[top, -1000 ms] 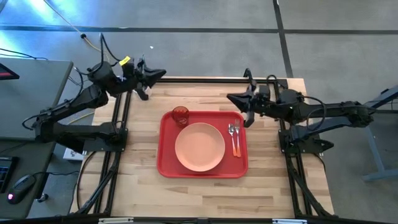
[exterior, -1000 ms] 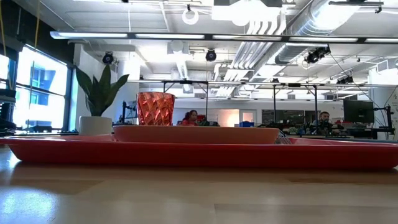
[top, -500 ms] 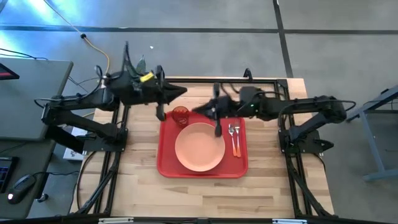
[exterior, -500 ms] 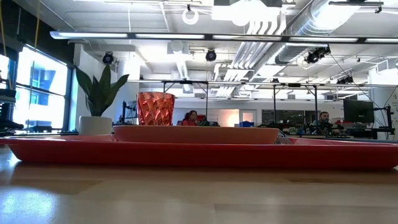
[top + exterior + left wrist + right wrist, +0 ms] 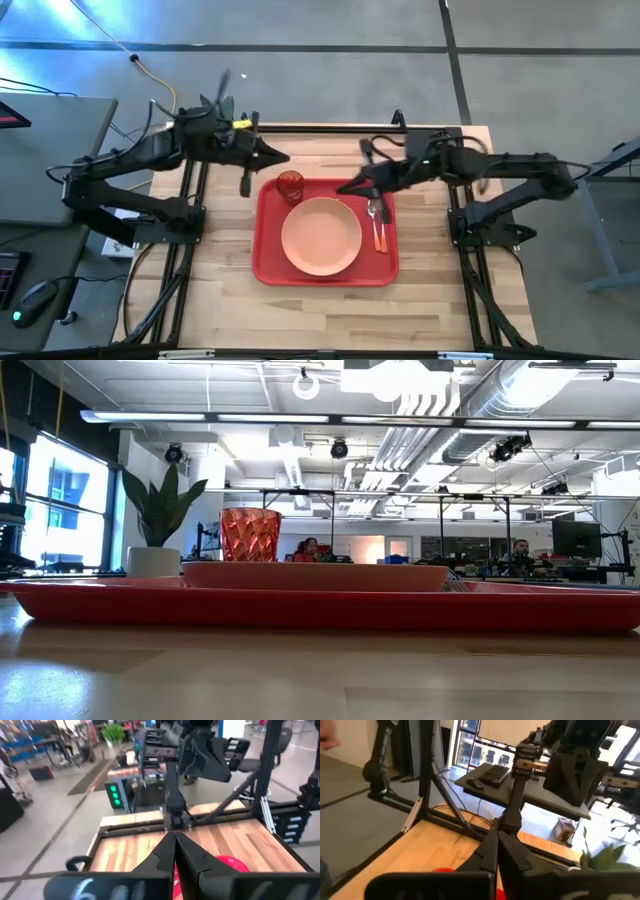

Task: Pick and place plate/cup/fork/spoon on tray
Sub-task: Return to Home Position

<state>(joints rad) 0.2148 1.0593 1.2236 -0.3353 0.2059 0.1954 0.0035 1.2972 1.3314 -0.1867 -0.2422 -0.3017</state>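
All four items already sit on the tray (image 5: 270, 265), centre frame: plate (image 5: 321, 236), cup (image 5: 290, 185) upper left, fork (image 5: 373, 212) and spoon (image 5: 380, 228) lying lengthwise at right. The left hand (image 5: 283, 157) and right hand (image 5: 345, 189), both pinched closed and empty, hover above the tray's upper edge.

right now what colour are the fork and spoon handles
Orange, on both the fork and spoon; high view.

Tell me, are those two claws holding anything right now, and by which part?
Nothing is held. The left gripper and right gripper are both shut on empty air. The cup, plate, fork and spoon lie on the tray.
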